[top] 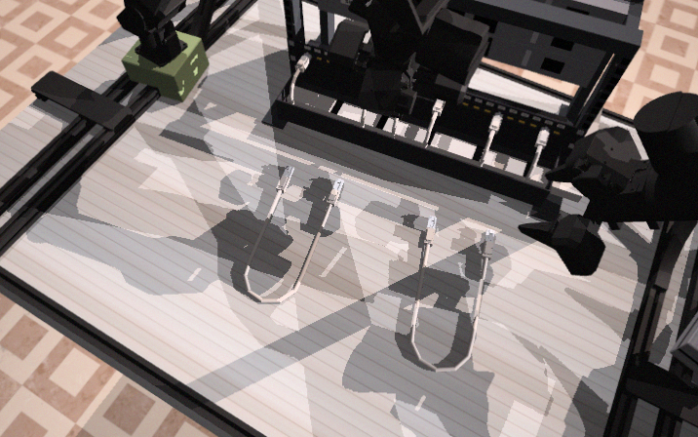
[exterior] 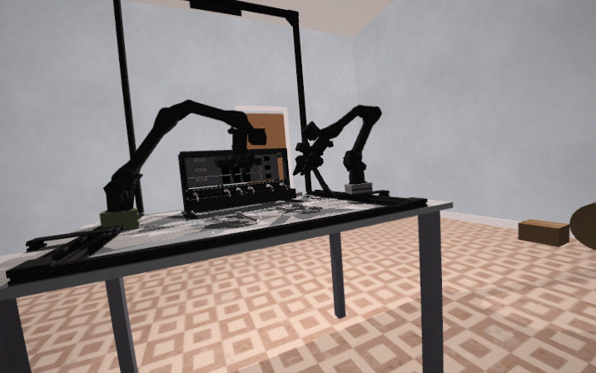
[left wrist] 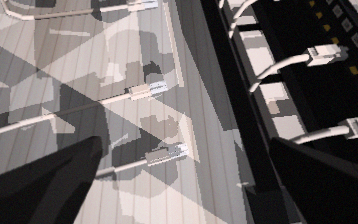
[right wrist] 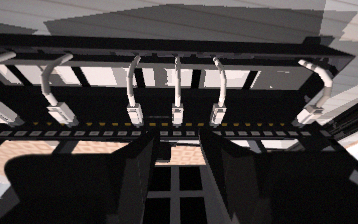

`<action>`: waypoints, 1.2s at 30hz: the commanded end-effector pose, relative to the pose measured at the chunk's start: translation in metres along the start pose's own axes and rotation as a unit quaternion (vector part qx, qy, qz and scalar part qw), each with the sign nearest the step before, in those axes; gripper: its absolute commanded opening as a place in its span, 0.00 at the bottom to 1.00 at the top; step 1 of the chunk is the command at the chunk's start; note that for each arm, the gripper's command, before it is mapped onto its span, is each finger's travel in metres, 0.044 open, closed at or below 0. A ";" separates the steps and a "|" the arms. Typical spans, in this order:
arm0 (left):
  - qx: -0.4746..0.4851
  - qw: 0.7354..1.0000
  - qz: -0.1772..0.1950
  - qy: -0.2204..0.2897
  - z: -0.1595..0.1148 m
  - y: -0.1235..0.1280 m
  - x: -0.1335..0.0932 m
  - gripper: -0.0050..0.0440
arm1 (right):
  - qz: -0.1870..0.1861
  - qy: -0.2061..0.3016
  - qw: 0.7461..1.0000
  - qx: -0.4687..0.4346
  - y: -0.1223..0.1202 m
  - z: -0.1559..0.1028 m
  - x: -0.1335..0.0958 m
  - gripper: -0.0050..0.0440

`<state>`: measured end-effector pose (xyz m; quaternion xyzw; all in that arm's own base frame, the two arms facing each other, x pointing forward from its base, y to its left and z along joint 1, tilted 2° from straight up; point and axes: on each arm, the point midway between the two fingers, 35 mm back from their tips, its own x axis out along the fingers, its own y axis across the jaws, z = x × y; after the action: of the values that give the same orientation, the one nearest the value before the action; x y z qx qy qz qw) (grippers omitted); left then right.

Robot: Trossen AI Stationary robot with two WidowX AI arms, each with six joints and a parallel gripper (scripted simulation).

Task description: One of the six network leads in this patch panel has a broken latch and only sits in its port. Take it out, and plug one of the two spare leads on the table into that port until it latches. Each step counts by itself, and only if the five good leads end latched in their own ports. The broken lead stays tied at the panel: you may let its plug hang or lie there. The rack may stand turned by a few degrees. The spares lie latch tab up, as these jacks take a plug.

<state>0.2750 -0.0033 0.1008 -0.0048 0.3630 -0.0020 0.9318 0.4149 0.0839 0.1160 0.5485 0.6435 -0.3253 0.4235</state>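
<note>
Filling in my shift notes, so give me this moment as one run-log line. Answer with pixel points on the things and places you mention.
right gripper [right wrist: 178, 134]: part-open, empty, at patch panel [right wrist: 240, 102] | left gripper [left wrist: 185, 142]: open, empty | both spare leads: on table | port swap: not done

In the top view, the right arm [top: 391, 35] [exterior: 189, 107] hides the plugs of two leads [top: 363, 118] [right wrist: 220, 85] toward the panel's left. The right wrist view's edge cuts off the rightmost panel lead [top: 536, 145] [right wrist: 7, 116]. The left claw [top: 534, 201] [exterior: 299, 166] [left wrist: 187, 144] covers part of the rightmost spare cable [top: 480, 294] [left wrist: 127, 168] in its own wrist view. The latches are too small to judge; in the exterior view, the spares blur into the counter [top: 154, 330] [exterior: 158, 231] [left wrist: 100, 210].
</note>
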 end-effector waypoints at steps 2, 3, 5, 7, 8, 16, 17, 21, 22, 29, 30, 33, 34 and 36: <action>0.000 1.000 0.000 0.000 0.000 0.000 0.000 1.00 | -0.001 -0.003 1.000 0.002 0.001 0.002 0.060 0.46; 0.000 1.000 0.000 0.000 0.000 0.000 0.000 1.00 | -0.001 -0.003 1.000 0.002 0.001 0.002 0.060 0.46; 0.000 1.000 0.000 0.000 0.000 0.000 0.000 1.00 | -0.001 -0.003 1.000 0.002 0.001 0.002 0.060 0.46; 0.000 1.000 0.000 0.000 0.000 0.000 0.000 1.00 | -0.001 -0.003 1.000 0.002 0.001 0.002 0.060 0.46; 0.000 1.000 0.000 0.000 0.000 0.000 0.000 1.00 | -0.001 -0.003 1.000 0.002 0.001 0.002 0.060 0.46; 0.000 1.000 0.000 0.000 0.000 0.000 0.000 1.00 | -0.001 -0.003 1.000 0.002 0.001 0.002 0.060 0.46; 0.000 1.000 0.000 0.000 0.000 0.000 0.000 1.00 | -0.001 -0.003 1.000 0.002 0.001 0.002 0.060 0.46; 0.000 1.000 0.000 0.000 0.000 0.000 0.000 1.00 | -0.001 -0.003 1.000 0.002 0.001 0.002 0.062 0.46; 0.000 1.000 0.000 0.000 0.000 0.000 0.000 1.00 | -0.001 -0.003 1.000 0.002 0.001 0.002 0.062 0.46; 0.000 1.000 0.000 0.000 0.000 0.000 0.000 1.00 | -0.001 -0.003 1.000 0.002 0.001 0.002 0.062 0.46; 0.000 1.000 0.000 0.000 0.000 0.000 0.000 1.00 | -0.001 -0.003 1.000 0.002 0.001 0.002 0.062 0.46; 0.000 1.000 0.000 0.000 0.000 0.000 0.000 1.00 | -0.001 -0.003 1.000 0.002 0.001 0.002 0.062 0.46; 0.000 1.000 0.000 0.000 0.000 0.000 0.000 1.00 | -0.001 -0.003 1.000 0.002 0.001 0.002 0.062 0.46; 0.000 1.000 0.000 0.000 0.000 0.000 0.000 1.00 | 0.000 -0.001 1.000 0.000 0.001 0.001 0.060 0.10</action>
<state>0.2750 -0.0033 0.1008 -0.0048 0.3629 -0.0020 0.9318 0.4136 0.1094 0.0614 0.5484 0.6429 -0.3259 0.4239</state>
